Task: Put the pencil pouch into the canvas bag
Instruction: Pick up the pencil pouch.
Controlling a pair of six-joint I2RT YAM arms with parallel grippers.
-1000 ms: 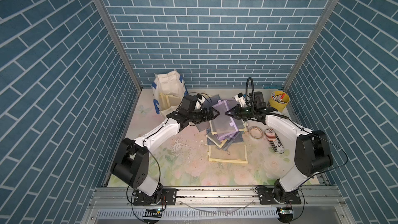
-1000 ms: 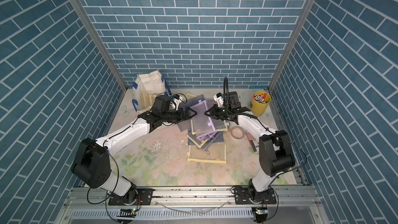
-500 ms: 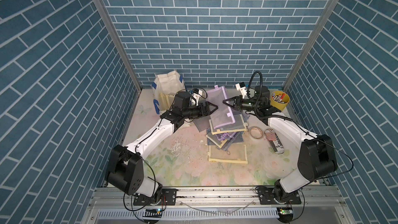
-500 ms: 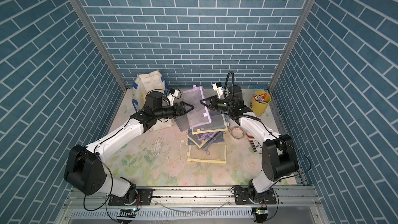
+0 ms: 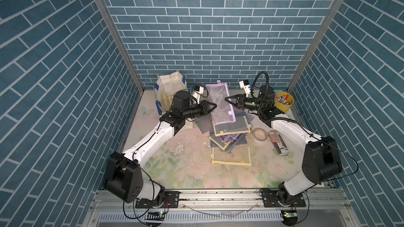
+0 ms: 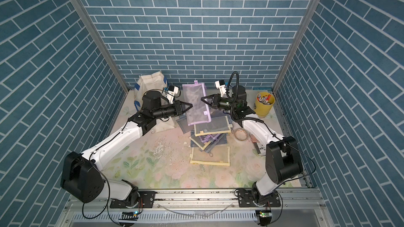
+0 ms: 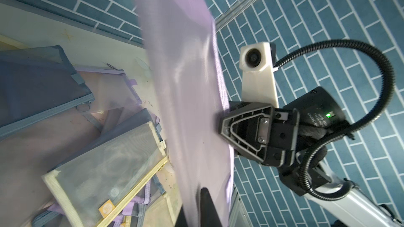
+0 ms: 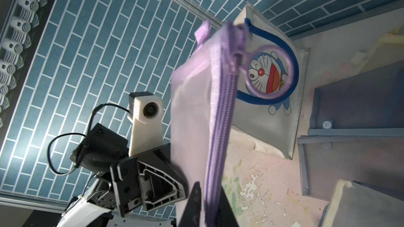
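The pencil pouch [image 5: 219, 103] [image 6: 196, 103], purple mesh with a purple zipper, hangs upright in the air above the table's back middle. My left gripper [image 5: 215, 105] [image 6: 192, 105] is shut on its left edge; in the left wrist view the mesh [image 7: 190, 105] runs between the jaws [image 7: 196, 210]. My right gripper [image 5: 227, 101] [image 6: 202, 100] stands at the zipper edge [image 8: 216, 127], jaws slightly parted around it [image 8: 209, 204]. The off-white canvas bag [image 5: 169, 81] [image 6: 150, 81] [image 8: 273, 114] with blue handles stands at the back left, behind the left arm.
A pile of mesh pouches [image 5: 229, 132] lies under the held one, with a yellow-trimmed pouch [image 5: 230, 156] flat in front. A tape roll [image 5: 259, 134] and a printed can [image 5: 278, 144] lie to the right. A yellow pen bucket [image 5: 284, 101] stands at the back right.
The right gripper lifted the pouch off the pile. The left gripper, open before, has shut on its left edge. The right jaws have loosened from their grip.
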